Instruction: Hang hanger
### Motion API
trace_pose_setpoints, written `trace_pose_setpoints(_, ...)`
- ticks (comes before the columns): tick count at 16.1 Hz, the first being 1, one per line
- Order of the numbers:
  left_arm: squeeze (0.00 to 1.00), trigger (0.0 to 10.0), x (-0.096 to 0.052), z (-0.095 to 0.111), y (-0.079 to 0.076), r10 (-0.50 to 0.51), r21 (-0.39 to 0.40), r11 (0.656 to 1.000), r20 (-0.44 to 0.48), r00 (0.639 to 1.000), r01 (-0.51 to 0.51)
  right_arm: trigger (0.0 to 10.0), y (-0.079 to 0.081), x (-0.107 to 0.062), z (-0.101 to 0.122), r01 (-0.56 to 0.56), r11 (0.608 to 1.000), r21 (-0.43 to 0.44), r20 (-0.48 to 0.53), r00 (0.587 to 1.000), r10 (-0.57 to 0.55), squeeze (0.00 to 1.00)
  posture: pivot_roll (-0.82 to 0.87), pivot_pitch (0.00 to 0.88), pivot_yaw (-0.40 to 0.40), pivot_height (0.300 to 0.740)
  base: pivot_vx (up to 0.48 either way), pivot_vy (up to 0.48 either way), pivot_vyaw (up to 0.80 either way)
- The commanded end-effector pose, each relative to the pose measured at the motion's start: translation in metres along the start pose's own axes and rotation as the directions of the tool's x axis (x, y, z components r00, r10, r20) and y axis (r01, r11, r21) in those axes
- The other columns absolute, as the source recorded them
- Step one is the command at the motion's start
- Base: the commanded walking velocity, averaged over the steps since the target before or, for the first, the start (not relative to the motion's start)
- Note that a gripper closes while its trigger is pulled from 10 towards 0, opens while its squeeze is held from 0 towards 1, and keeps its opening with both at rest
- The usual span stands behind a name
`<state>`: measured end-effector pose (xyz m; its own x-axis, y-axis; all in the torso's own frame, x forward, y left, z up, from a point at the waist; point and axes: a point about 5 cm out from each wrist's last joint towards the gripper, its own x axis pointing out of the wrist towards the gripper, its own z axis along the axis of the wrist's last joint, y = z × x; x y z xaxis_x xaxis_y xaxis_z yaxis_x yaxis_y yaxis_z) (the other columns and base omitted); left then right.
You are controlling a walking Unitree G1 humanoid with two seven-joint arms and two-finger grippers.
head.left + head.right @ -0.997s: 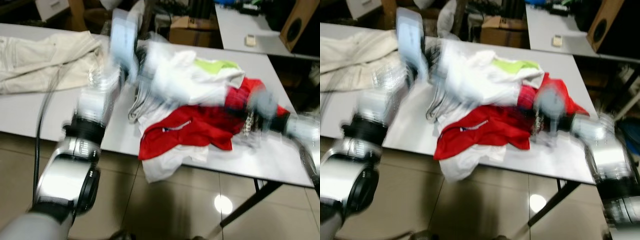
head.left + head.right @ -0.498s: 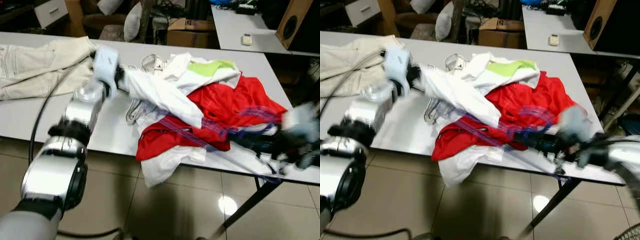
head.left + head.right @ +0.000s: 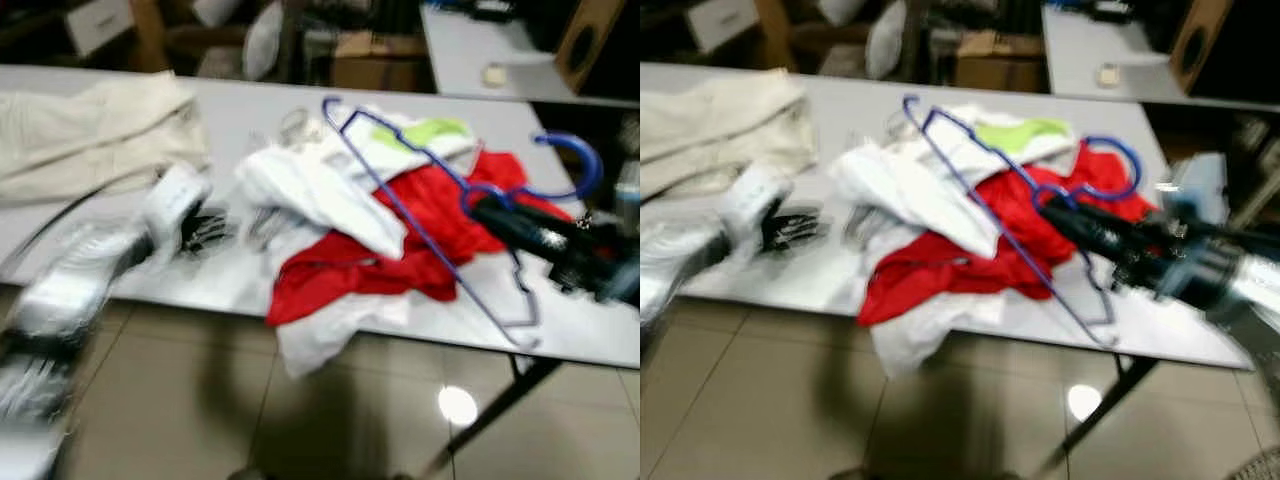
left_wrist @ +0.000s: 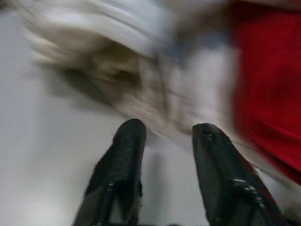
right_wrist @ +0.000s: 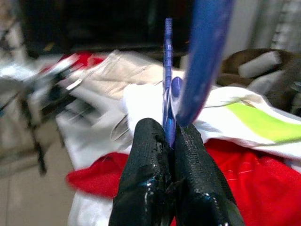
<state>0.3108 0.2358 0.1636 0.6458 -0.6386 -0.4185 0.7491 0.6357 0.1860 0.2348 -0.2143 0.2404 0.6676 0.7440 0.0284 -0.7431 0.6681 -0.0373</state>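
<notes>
I had the right gripper pinched tight on the blue hanger, fingers closed on the thin wire near the neck just below the hook. Hanger was up off the clothes pile, tilted, hook end toward my right side and the long shoulder bar slanting across above the red garment and the white garment. So pick-up looked done; hanging itself not done, and I saw no rail or rod in these frames, so I judged most of the task was left: carry, find the rail, hook on.

Left gripper was low over the grey table, fingers spread with a moderate gap, nothing between them, just beside the white clothing edge. It was moving fast, down and away from the pile.

Room: the pile sat near the table's front edge, some white cloth drooping over it. The beige trousers lay well apart on the left. Tiled floor in front was open. A second table and a brown speaker box stood behind on the right, and a cardboard box behind the table. Risk as I judged it: the hanger's lower corner snagging the red fabric on lift-away. Frames were blurred.
</notes>
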Motion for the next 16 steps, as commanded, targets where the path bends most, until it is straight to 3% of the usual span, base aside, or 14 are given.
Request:
trace_pose_setpoints(1,1.00,10.0,-0.010,0.014,-0.003,-0.050,0.008,0.999,0.057,0.997,0.050,10.0,-0.001,0.007,-0.002,0.037,0.999,0.013,-0.004,0.999,-0.037,0.00,-0.09,0.000,0.062,0.740,0.000,0.000,0.00)
trace_pose_setpoints(2,1.00,10.0,-0.032,0.012,-0.007,-0.037,-0.042,0.998,0.100,0.994,0.041,10.0,0.000,0.021,-0.004,0.105,0.992,0.065,0.062,0.992,-0.109,0.00,-0.08,0.000,0.050,0.740,0.000,0.000,0.00)
trace_pose_setpoints(4,1.00,10.0,-0.048,0.018,-0.003,0.057,-0.087,0.995,0.195,0.979,-0.041,10.0,0.003,0.033,-0.005,0.155,0.981,0.113,0.101,0.981,-0.166,0.00,-0.08,0.000,0.052,0.740,0.000,0.000,0.00)
trace_pose_setpoints(5,1.00,10.0,-0.051,0.022,-0.003,0.096,-0.093,0.993,0.226,0.969,-0.076,10.0,0.004,0.036,-0.004,0.177,0.977,0.123,0.114,0.975,-0.191,0.00,-0.08,0.000,0.052,0.740,0.000,0.000,0.00)
trace_pose_setpoints(6,1.00,10.0,-0.047,0.029,0.000,0.215,-0.101,0.976,0.265,0.940,-0.195,10.0,0.004,0.044,-0.005,0.241,0.958,0.154,0.138,0.955,-0.262,0.00,-0.07,0.000,0.054,0.740,0.000,0.000,0.00)
trace_pose_setpoints(7,0.87,10.0,-0.043,0.031,0.000,0.251,-0.113,0.967,0.272,0.929,-0.228,10.0,0.006,0.047,-0.007,0.263,0.952,0.153,0.133,0.949,-0.284,0.00,-0.07,0.000,0.050,0.740,0.000,0.000,0.00)
trace_pose_setpoints(8,0.07,10.0,-0.030,0.043,-0.004,0.343,-0.130,0.939,0.327,0.880,-0.318,10.0,0.007,0.058,-0.013,0.389,0.900,0.198,0.139,0.897,-0.419,0.00,-0.07,0.000,0.043,0.740,0.000,0.000,0.00)
trace_pose_setpoints(9,0.00,10.0,-0.026,0.042,-0.002,0.404,-0.144,0.915,0.314,0.859,-0.377,10.0,0.008,0.061,-0.015,0.416,0.887,0.199,0.150,0.882,-0.447,0.00,-0.07,0.000,0.043,0.740,0.000,0.000,0.00)
trace_pose_setpoints(10,0.00,10.0,-0.019,0.038,0.000,0.525,-0.183,0.851,0.285,0.802,-0.492,10.0,0.017,0.063,-0.022,0.439,0.881,0.176,0.140,0.875,-0.463,0.00,-0.08,0.000,0.051,0.740,0.000,0.315,0.00)
trace_pose_setpoints(11,0.00,10.0,-0.011,0.035,-0.006,0.567,-0.202,0.824,0.271,0.778,-0.530,10.0,0.024,0.062,-0.030,0.461,0.869,0.181,0.116,0.867,-0.485,0.00,-0.09,0.000,0.058,0.740,0.000,0.352,0.00)
trace_pose_setpoints(12,0.00,10.0,-0.006,0.035,-0.011,0.562,-0.215,0.826,0.271,0.781,-0.520,10.0,0.027,0.061,-0.034,0.471,0.861,0.193,0.106,0.862,-0.496,0.00,-0.09,0.000,0.056,0.740,0.000,0.435,0.00)
trace_pose_setpoints(13,0.00,10.0,0.007,0.036,-0.026,0.538,-0.217,0.842,0.279,0.796,-0.493,10.0,0.029,0.060,-0.047,0.520,0.832,0.194,0.075,0.838,-0.541,0.00,-0.08,0.000,0.052,0.740,0.000,0.472,0.00)
trace_pose_setpoints(15,0.00,10.0,0.017,0.043,-0.038,0.533,-0.227,0.845,0.298,0.792,-0.484,10.0,0.025,0.063,-0.054,0.625,0.770,0.133,0.037,0.773,-0.634,0.00,-0.08,0.000,0.051,0.740,0.000,0.480,0.00)
trace_pose_setpoints(16,0.00,10.0,0.024,0.045,-0.042,0.556,-0.269,0.829,0.301,0.775,-0.490,10.0,0.028,0.066,-0.051,0.585,0.794,0.166,0.066,0.796,-0.601,0.00,-0.09,0.000,0.054,0.740,0.000,0.480,0.00)
